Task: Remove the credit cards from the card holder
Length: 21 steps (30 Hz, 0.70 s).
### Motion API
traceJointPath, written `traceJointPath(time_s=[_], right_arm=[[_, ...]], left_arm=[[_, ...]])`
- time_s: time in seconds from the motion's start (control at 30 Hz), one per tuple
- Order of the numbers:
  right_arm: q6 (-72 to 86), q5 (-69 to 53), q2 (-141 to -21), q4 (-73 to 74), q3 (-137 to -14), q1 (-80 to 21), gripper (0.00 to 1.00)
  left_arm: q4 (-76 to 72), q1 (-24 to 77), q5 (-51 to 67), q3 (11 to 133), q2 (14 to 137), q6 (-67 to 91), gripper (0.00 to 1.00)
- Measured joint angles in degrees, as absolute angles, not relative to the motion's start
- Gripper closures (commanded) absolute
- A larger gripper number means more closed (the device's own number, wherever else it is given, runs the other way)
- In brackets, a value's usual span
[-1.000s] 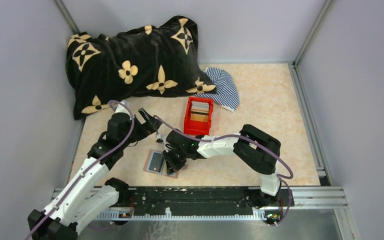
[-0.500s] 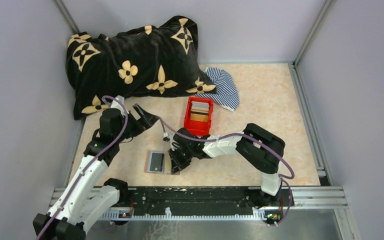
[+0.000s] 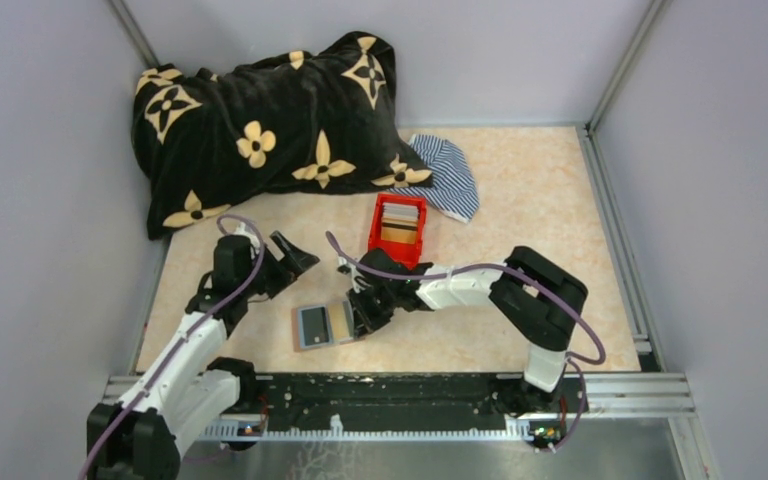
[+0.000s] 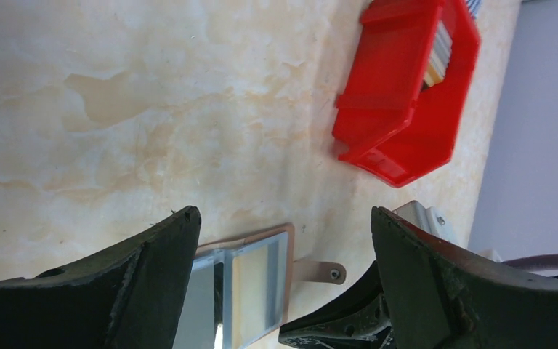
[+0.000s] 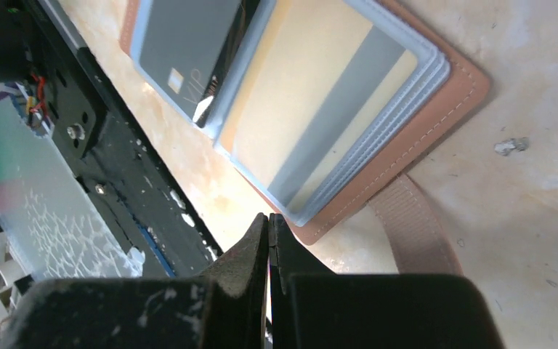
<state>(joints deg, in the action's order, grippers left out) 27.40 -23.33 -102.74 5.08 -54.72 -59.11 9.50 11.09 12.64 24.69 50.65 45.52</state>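
- We see the card holder (image 3: pixel 324 325) lying open and flat on the table (image 3: pixel 520 200), near the front edge between the two arms.
- A grey card (image 5: pixel 182 51) marked VIP shows in one half; a cream card (image 5: pixel 327 109) with a grey stripe sits under clear sleeves in the other.
- The right gripper (image 5: pixel 269 225) has its jaws pressed together with nothing between them. Its tips are at the holder's edge beside the snap tab (image 5: pixel 414 225); we cannot tell whether they touch.
- The left gripper (image 4: pixel 283 218) is spread wide and holds nothing, raised over the table behind the holder.
- A red box (image 3: pixel 397 232) of cards stands just beyond the holder, with a flowered black pillow (image 3: pixel 260 120) and a striped cloth (image 3: pixel 445 175) at the back.
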Motion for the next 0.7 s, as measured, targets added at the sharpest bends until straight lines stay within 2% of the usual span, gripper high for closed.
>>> traceJointPath(time_s=[0.07,0.13,0.23,0.3,0.33,0.43,0.5,0.7], right_arm=[[27.4,-22.7,-101.3,5.6,-54.7,-59.0,1.00],[27.4,-22.5,-100.2,5.6,-54.8,-59.0,1.00],[27.5,-22.6,-99.9,5.5,-55.9,-59.0,1.00],[27.6,-22.9,-99.9,5.3,-56.6,-59.0,1.00],[27.7,-23.2,-100.0,5.1,-57.1,-59.0,1.00],[28.4,-24.1,-100.9,3.7,-58.3,-59.0,1.00],[28.8,-24.6,-101.9,2.8,-59.3,-59.0,1.00],[29.6,-25.9,-104.7,1.3,-60.4,-59.0,1.00]], left_arm=[[9.5,11.1,13.6,24.6,48.4,45.6,0.18],[9.3,11.1,15.0,24.1,46.4,45.9,0.31],[8.3,11.1,18.2,21.1,44.8,47.2,0.58],[7.9,11.1,20.7,17.8,44.8,48.5,0.81],[7.7,11.1,21.8,16.2,44.9,49.1,0.87],[7.4,11.1,24.9,11.6,44.9,50.9,0.93],[7.2,11.1,26.5,9.4,43.8,51.9,1.00],[7.0,11.1,28.7,4.8,31.9,54.5,1.00]])
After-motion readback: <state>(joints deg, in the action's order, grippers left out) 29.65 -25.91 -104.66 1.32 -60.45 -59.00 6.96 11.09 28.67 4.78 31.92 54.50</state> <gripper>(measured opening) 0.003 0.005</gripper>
